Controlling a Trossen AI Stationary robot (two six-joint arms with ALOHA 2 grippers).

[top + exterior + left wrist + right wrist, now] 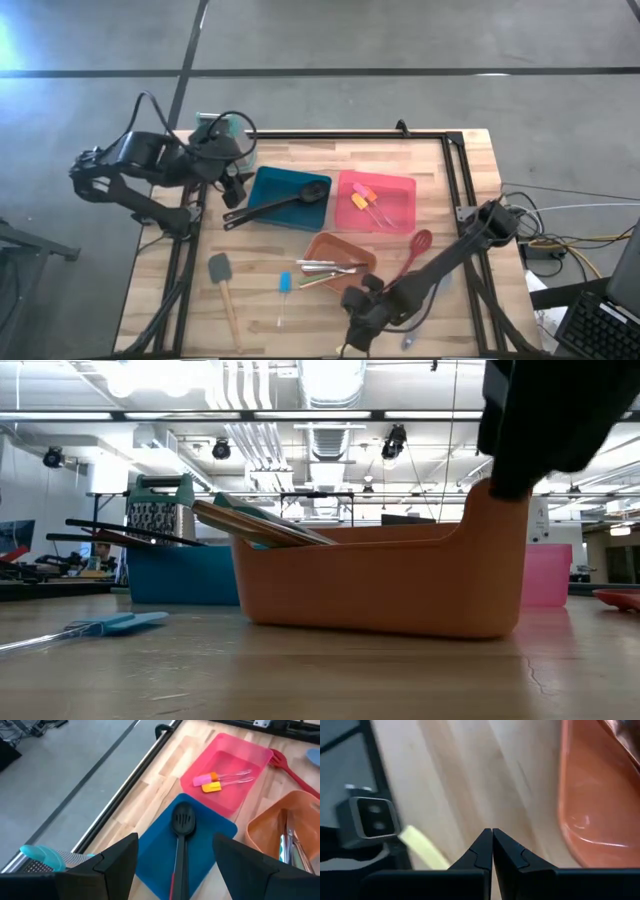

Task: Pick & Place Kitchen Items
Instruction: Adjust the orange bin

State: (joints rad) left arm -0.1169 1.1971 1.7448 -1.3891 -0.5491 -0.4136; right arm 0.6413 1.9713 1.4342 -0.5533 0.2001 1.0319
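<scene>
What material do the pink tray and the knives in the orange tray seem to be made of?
The pink rectangular tray looks like matte, slightly translucent plastic with soft rounded edges. The slim knives lying in the orange rectangular tray look like polished metal, since the blades shine grey.

tray [268, 186] blue | tray [398, 190] pink | tray [322, 250] orange | slotted spoon [280, 203] black | spoon [416, 248] red

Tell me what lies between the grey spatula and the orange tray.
In the high view, a small blue spatula lies on bare wood between the grey spatula and the orange tray.
</scene>
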